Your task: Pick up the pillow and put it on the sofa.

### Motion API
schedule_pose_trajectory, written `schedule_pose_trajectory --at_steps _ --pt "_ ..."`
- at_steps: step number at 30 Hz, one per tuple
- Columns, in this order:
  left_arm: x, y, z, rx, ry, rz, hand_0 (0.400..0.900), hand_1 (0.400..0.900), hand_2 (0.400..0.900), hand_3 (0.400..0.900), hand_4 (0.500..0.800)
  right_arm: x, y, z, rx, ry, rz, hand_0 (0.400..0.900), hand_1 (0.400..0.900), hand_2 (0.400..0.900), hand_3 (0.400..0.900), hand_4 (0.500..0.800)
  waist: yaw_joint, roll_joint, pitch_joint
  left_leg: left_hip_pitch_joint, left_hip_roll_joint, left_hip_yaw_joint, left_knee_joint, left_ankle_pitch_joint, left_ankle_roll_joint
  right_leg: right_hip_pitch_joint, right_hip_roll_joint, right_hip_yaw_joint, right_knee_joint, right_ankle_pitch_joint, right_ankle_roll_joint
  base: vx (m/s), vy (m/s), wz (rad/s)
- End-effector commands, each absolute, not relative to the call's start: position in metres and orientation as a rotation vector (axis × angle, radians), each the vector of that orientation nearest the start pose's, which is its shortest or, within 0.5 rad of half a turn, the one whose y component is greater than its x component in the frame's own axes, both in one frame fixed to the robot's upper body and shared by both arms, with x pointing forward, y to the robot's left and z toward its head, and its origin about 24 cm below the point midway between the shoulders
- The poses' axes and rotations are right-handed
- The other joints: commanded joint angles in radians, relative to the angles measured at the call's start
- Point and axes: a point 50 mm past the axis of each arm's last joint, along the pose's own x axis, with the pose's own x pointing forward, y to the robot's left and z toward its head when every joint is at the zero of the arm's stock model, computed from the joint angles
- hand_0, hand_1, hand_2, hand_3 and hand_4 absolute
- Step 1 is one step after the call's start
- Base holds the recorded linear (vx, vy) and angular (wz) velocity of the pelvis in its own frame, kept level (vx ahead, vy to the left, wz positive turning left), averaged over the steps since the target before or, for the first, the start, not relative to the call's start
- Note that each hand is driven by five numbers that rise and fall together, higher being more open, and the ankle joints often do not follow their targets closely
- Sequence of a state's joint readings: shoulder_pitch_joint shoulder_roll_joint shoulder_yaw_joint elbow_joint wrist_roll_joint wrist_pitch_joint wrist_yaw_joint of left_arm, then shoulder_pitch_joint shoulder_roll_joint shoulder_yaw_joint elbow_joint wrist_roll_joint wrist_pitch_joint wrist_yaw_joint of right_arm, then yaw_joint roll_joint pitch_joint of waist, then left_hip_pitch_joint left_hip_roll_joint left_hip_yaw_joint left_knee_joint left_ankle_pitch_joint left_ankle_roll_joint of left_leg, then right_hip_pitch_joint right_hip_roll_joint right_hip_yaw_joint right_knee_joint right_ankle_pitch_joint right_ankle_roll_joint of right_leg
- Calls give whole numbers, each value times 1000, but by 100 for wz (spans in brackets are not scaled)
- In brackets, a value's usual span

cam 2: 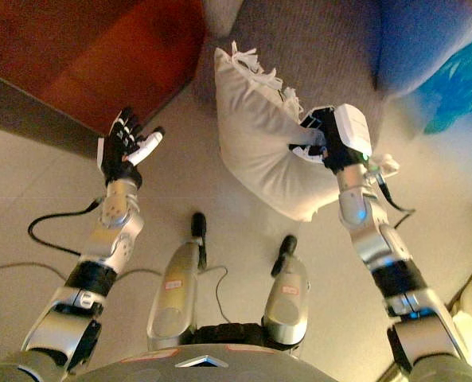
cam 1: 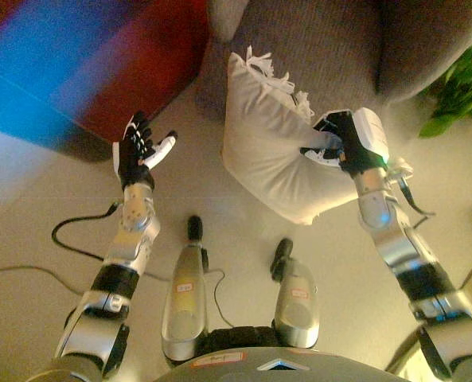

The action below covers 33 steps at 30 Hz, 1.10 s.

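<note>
The white fringed pillow (cam 1: 271,143) hangs above the floor (cam 1: 44,199) in front of the grey sofa (cam 1: 315,40), pinched at its 3 o'clock edge by the right hand (cam 1: 335,147), fingers curled into the fabric. At 9 o'clock, well apart, the left hand (cam 1: 140,151) hovers with fingers spread, empty.

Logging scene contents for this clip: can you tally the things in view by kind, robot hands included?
Pillows: 1, the white fringed pillow, pinched by the right robot hand.
Sofas: 1, the grey sofa behind it.
Plants: 1, a green plant at the right edge.
Red-brown furniture: 1, a cabinet at upper left.
Robot hands: 2, the left robot hand open and empty.
Total: 6
</note>
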State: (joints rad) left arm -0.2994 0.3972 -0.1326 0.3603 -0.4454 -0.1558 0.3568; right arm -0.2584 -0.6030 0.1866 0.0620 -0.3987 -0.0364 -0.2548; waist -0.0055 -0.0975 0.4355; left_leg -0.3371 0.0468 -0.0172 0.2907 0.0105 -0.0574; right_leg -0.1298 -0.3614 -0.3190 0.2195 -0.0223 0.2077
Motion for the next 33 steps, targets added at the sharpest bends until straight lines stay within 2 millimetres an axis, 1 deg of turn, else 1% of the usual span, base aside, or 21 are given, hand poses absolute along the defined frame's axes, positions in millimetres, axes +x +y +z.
schedule_pose_trajectory --at_steps 1,4,8,9,11,12,13,15,17,18,19,20,21,22,23,24,25,26,27,29,33 --pt "298 221 84 38 -213 234 900 900 900 900 800 283 -215 213 -969 -801 -230 400 400 400 400 500 8 3 -306 182 50 6 -205 -2 -49 111 -26 -37 -164 176 40 174 92 -9" --pt "294 224 75 45 -178 225 900 900 900 900 800 285 -222 221 -952 -804 -265 400 400 400 400 500 16 -17 -361 264 36 52 -303 14 -46 149 -41 -58 -210 194 53 137 83 -11" --pt "290 220 66 31 -141 172 900 900 900 900 800 304 -227 228 -860 -759 -238 400 400 400 400 500 49 -52 -389 311 41 76 -289 -9 -40 171 -35 -41 -229 219 54 105 -1 -21" --pt "290 220 66 31 -141 173 900 900 900 900 800 304 -227 229 -860 -760 -238 400 400 400 400 500 49 -52 -388 312 42 76 -288 -9 -40 171 -34 -40 -229 219 54 41 -18 -17" --pt "288 217 64 21 -131 137 900 900 900 900 800 316 -226 234 -811 -738 -200 400 400 400 400 500 71 -66 -388 318 46 83 -286 -11 -41 175 -31 -36 -233 219 54 54 -35 -3" --pt "288 214 60 10 -112 112 900 900 900 900 800 332 -235 239 -805 -669 -193 400 400 400 400 500 95 -84 -389 318 48 81 -294 -6 -46 178 -28 -44 -233 216 52 54 -41 6" --pt "288 215 60 7 -114 115 900 900 900 900 800 334 -234 241 -805 -674 -189 400 400 400 400 500 92 -82 -386 319 48 81 -295 -6 -46 178 -28 -43 -233 216 52 51 -36 11" --pt "288 214 56 -5 -96 108 900 900 900 900 800 347 -244 249 -808 -623 -213 400 400 400 400 500 106 -86 -380 311 53 77 -289 -3 -50 175 -22 -47 -228 216 49 34 -36 12" --pt "287 213 52 -3 -78 82 900 900 900 900 800 362 -260 269 -856 -557 -275 400 400 400 400 500 134 -91 -366 293 62 61 -291 10 -60 170 -15 -56 -230 211 45 45 -74 23" --pt "287 213 52 -6 -80 84 900 900 900 900 800 363 -259 270 -858 -561 -272 400 400 400 400 500 130 -87 -365 292 62 61 -290 10 -60 170 -14 -56 -230 211 45 17 -58 23" --pt "287 213 50 -9 -73 81 900 900 900 900 800 368 -265 275 -871 -530 -297 400 400 400 400 500 141 -86 -359 284 63 56 -292 16 -64 167 -13 -62 -234 210 45 1 -61 27" --pt "287 213 50 -22 -72 65 900 900 900 900 800 375 -281 288 -893 -461 -360 400 400 400 400 500 164 -84 -347 264 63 45 -292 25 -69 160 -10 -72 -240 210 43 1 -61 27" --pt "288 213 51 -26 -74 68 900 900 900 900 800 376 -280 290 -895 -466 -357 400 400 400 400 500 160 -80 -347 262 64 44 -291 25 -70 159 -9 -73 -240 210 43 -36 -91 37" --pt "288 211 50 -25 -71 42 900 900 900 900 800 380 -295 301 -879 -409 -438 400 400 400 400 500 191 -71 -327 228 66 29 -291 39 -78 146 -7 -84 -249 211 41 -41 -49 22" --pt "289 211 51 -29 -73 44 900 900 900 900 800 380 -294 303 -881 -413 -436 400 400 400 400 500 187 -68 -327 224 66 27 -289 39 -78 144 -6 -85 -248 211 41 -103 -125 46" --pt "293 207 53 -28 -78 7 900 900 900 900 800 380 -315 306 -911 -300 -508 400 400 400 400 500 220 -54 -305 183 72 7 -291 55 -88 124 3 -96 -257 207 37 -98 -94 39" --pt "295 206 56 -31 -87 -7 900 900 900 900 800 377 -326 309 -940 -252 -554 900 900 900 900 800 230 -49 -299 161 69 -1 -292 67 -90 109 1 -103 -262 212 38 -98 -94 38" --pt "295 205 56 -34 -88 -7 900 900 900 900 800 377 -325 311 -942 -255 -554 900 900 900 900 800 229 -47 -300 157 69 -3 -291 67 -90 106 2 -104 -261 212 37 -57 -63 31" --pt "296 206 63 -34 -107 -35 900 900 900 900 800 369 -345 315 -958 -182 -634 900 900 900 900 800 254 -28 -285 134 71 -15 -300 85 -95 91 7 -115 -273 218 37 -15 -58 21" --pt "295 210 66 -40 -115 -23 900 900 900 900 800 360 -356 327 -914 -199 -718 900 900 900 900 800 265 -8 -279 123 75 -28 -307 92 -99 89 14 -124 -281 216 37 9 -43 20" --pt "284 217 59 -57 -91 4 900 900 900 900 800 353 -364 337 -898 -204 -775 900 900 900 900 800 271 10 -276 113 68 -43 -312 100 -97 89 11 -137 -285 215 36 16 4 13"
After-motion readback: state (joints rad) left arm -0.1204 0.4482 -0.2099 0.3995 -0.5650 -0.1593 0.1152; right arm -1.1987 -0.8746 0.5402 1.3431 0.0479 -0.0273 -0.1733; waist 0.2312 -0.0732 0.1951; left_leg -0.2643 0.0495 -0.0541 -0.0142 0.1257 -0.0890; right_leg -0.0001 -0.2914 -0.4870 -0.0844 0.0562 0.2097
